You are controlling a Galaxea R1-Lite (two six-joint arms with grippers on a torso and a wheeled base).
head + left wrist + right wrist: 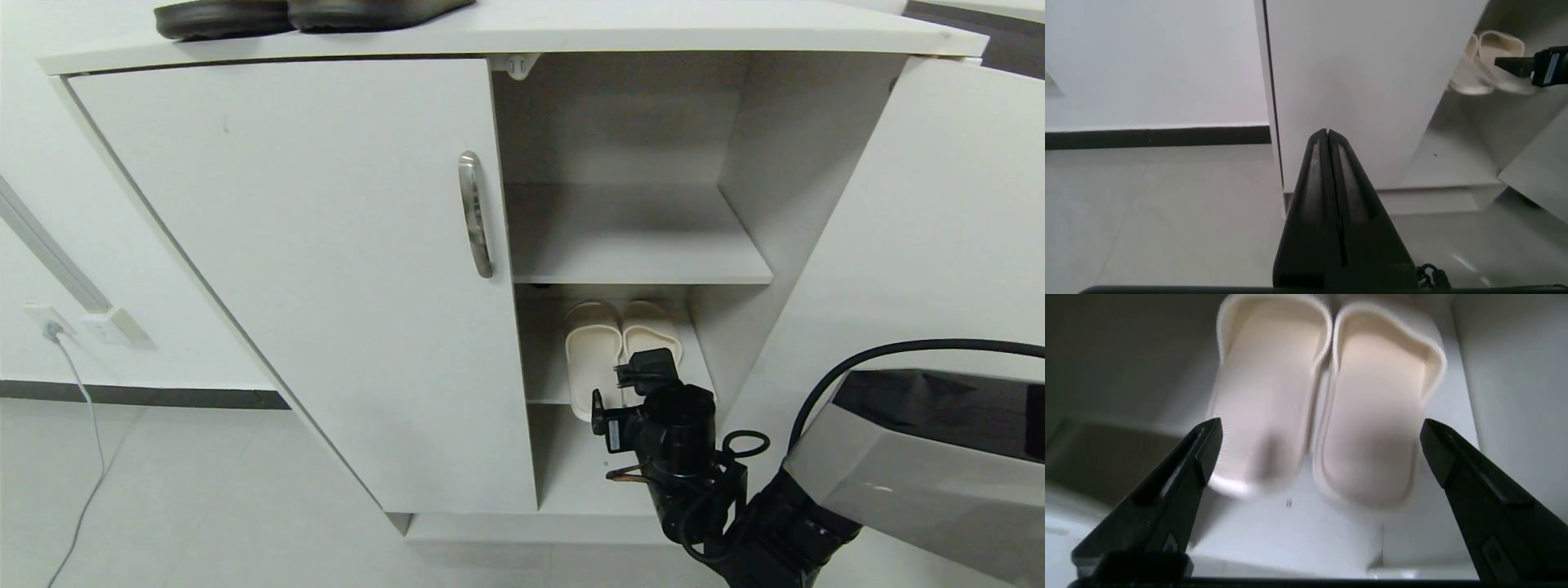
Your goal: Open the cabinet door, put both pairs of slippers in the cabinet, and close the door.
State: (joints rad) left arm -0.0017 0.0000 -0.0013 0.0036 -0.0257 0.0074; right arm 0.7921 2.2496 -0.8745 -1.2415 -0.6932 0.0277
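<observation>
Your right gripper [1320,431] gapes wide just before the white slippers [1372,408], set side by side on the middle shelf [540,359] of the cabinet [571,33]. Draw it straight back, clear of the open door [922,212], then fetch the black slippers [310,15] on top. Left gripper [1327,135] sits closed.

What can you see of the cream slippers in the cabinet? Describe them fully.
The cream slippers are a pair of plain, smooth slides, rubbery or foam-like in look, with thick raised rims. They lie flat, side by side, seemingly touching, soles down, on the middle shelf of the open right compartment, near its front edge. The open right gripper hangs just before them, touching neither.
</observation>
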